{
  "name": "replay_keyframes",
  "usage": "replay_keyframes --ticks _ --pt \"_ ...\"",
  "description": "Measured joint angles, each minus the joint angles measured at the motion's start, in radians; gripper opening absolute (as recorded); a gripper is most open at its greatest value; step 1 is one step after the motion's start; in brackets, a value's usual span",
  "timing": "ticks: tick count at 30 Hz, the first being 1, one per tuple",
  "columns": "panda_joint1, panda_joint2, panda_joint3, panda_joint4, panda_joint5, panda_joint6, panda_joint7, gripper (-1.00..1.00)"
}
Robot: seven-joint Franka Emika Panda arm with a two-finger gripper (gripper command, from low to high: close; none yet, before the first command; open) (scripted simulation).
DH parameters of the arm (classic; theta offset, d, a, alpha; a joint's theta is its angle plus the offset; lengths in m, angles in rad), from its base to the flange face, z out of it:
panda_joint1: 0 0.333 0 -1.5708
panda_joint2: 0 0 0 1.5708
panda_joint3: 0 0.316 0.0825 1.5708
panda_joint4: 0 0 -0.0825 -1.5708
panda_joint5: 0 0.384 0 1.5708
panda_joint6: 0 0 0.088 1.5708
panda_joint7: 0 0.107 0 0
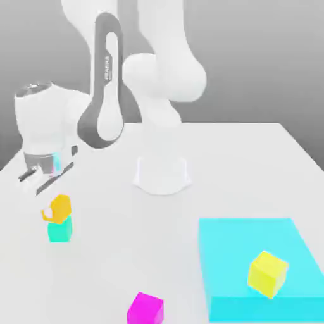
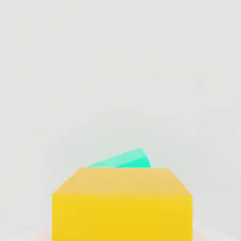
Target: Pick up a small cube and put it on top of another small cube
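Orange cube [image 1: 59, 208]: seen resting on top of the teal-green cube [image 1: 60, 231], turned and tilted out of line with it, at about nine o'clock in the exterior view.
Hand view: the orange cube [image 2: 122, 202] is seen up close, with a sliver of the teal-green cube [image 2: 123, 160] peeking out behind it.
Gripper [image 1: 47, 175]: held above the stack at about eleven o'clock from it, right at the orange cube; the jaws are on its sides and the cube is gripped.
Handling, judged: the orange cube is taken to be rigid, light and smooth-faced, so some slip is possible; no fragility is expected.
Hold, judged: two opposite flat side faces are best pinched, mid-height, with the fingers squared to the cube's turned faces.
Stability, judged: the perch looks crooked, so a nudge could tip it off if let go.
Count, small cubes: four are counted, one orange, one teal-green, one magenta cube [image 1: 145, 309] at six o'clock, one lemon-yellow cube [image 1: 267, 273].
Count, large blocks: one, the flat cyan block [image 1: 228, 253] at four o'clock, carrying the lemon-yellow cube.
Count, arms: one.
Table [image 1: 253, 164]: white, bearing everything.
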Motion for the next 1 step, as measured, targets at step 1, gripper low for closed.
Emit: replay_keyframes --ticks 1 --pt "0.000 0.000 0.000 0.000 0.000 0.000 0.000 1.00"
